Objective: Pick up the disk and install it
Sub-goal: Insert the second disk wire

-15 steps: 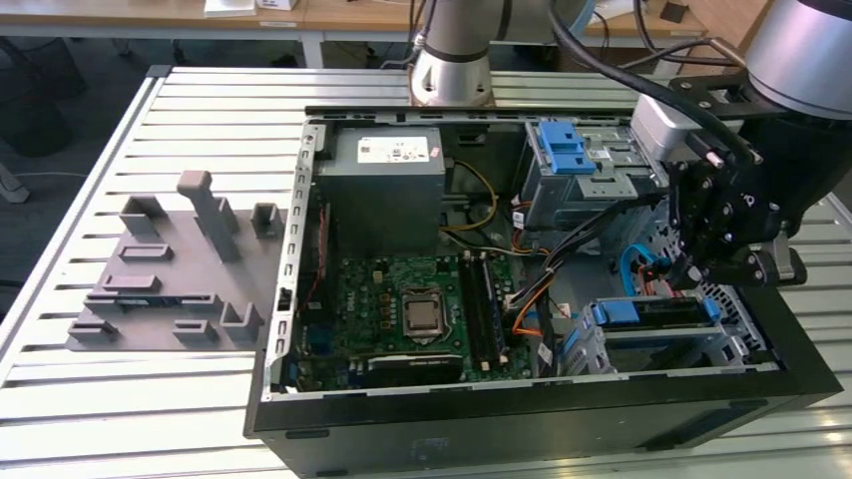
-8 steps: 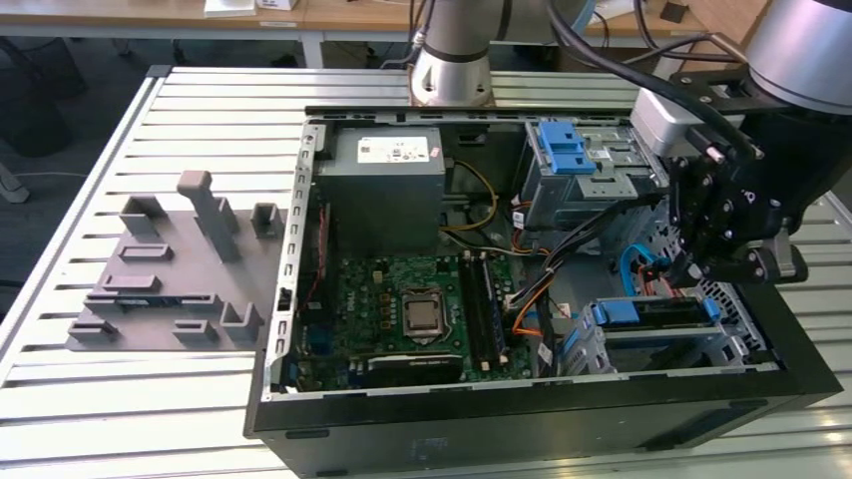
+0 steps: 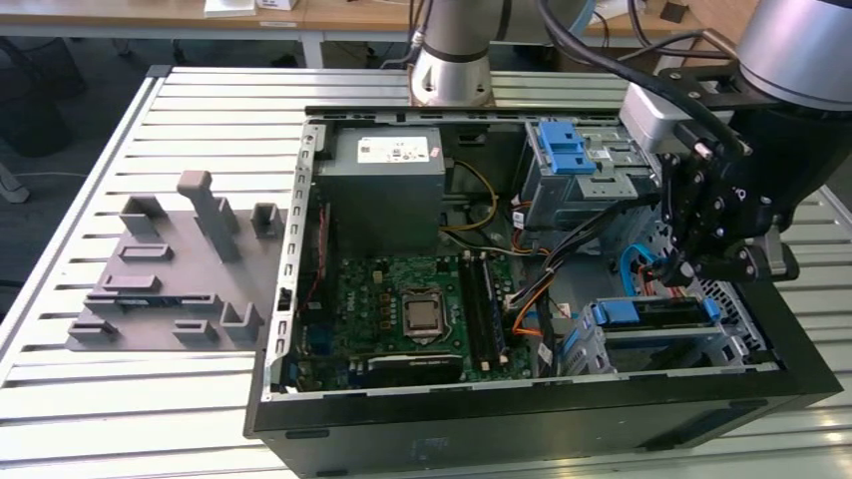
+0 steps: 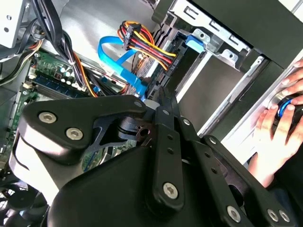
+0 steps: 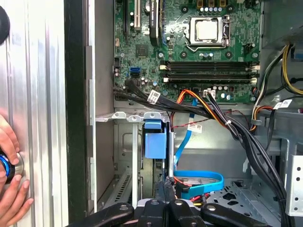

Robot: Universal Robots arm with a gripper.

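- Disk [image 3: 648, 321]: silver drive with a blue bracket, sitting in the lower drive cage [image 3: 745, 344] at the corner of the open computer case [image 3: 533, 419] on the exterior view's right. In the first wrist view its blue tab [image 5: 155, 144] stands on edge between the cage's metal walls [image 5: 128, 116].
- Step in hand: I judge this to be the install stage. The disk is no longer free but lodged in its bay. Whether it is fully home I cannot tell.
- My gripper [image 3: 685, 267]: the fingers are drawn together with nothing visible between them, in both wrist views [image 5: 165, 189] [image 4: 163, 101]. The tips sit just beside the disk's bracket; contact is hidden.
- Arm pose: my wrist points steeply down into the case, just above the cage, with the forearm coming in from the exterior view's upper right.
- What a further move calls for: in my judgement, a straight push along the cage's rails, not a tilted one.
- Hazard: the blue flat cable [image 5: 199, 177] and the bundle of coloured wires [image 4: 142, 42] lie near my fingertips and should stay clear of them.
- Surroundings: the motherboard [image 3: 399, 299] lies beside the cage. A grey slotted tray [image 3: 174, 279] rests well apart on the table.
- A person's hand [image 5: 9, 198] grips a round control outside the case wall.
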